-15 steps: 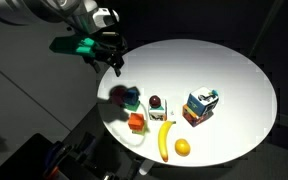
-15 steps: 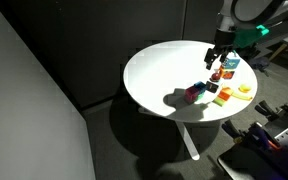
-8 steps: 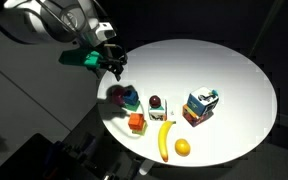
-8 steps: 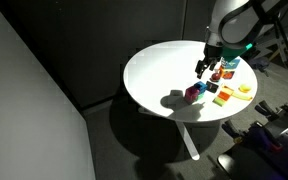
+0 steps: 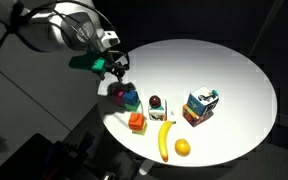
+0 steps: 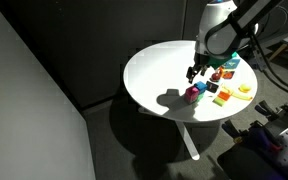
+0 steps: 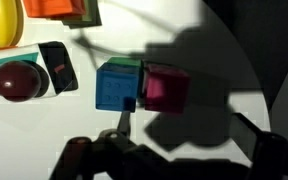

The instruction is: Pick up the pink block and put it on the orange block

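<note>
1. Pink block (image 7: 166, 88) lies at the centre of the wrist view, just above the gripper (image 7: 174, 152). The jaws stand wide apart toward the lower corners of the frame and hold nothing.
2. On its left side in that frame the block touches, or very nearly touches, a blue cube (image 7: 117, 85). Its upper, lower and right sides look free.
3. It appears to be a small, stiff, light cube with smooth faces, so it may be a little slippery. The upper and lower faces in the frame seem the safest pair to pinch, at mid-height. A grip across left and right would put one finger against the blue cube.
4. Farther up and to the left are a dark red fruit (image 7: 17, 80) and a banana (image 7: 6, 22).
5. Nearer than these, the orange block (image 7: 59, 8) is cut off by the top edge of the frame, well apart from the pink block.
6. All of these things rest on a round white table (image 5: 224, 60).
</note>
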Robot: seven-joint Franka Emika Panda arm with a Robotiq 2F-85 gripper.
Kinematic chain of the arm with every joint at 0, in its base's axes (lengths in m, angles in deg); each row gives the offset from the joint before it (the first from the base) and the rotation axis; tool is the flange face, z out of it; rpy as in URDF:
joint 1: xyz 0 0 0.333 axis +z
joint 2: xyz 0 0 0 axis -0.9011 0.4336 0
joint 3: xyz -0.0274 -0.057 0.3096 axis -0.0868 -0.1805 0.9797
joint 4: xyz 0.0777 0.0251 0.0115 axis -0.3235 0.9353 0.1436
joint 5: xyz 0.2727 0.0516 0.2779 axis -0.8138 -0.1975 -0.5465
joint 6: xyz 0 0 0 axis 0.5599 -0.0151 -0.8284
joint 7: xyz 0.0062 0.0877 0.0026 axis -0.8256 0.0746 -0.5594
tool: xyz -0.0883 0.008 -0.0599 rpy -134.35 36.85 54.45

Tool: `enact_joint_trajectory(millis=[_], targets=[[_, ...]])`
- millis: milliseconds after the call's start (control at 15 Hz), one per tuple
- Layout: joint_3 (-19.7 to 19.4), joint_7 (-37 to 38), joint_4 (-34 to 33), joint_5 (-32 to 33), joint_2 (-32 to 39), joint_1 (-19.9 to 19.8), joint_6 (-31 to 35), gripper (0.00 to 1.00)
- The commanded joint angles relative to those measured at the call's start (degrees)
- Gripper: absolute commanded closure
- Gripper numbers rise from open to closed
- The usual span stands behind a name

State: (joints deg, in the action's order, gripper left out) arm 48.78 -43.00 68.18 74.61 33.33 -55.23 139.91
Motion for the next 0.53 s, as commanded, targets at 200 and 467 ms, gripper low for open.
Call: enact_joint_trajectory(millis=[200, 467], targets=[[-1.76, 2.97, -4.45, 1.44, 5.6, 2.66, -0.48, 0.0], [-2.17, 2.92, -5.56, 1.53, 7.64, 3.4, -0.57, 0.0]])
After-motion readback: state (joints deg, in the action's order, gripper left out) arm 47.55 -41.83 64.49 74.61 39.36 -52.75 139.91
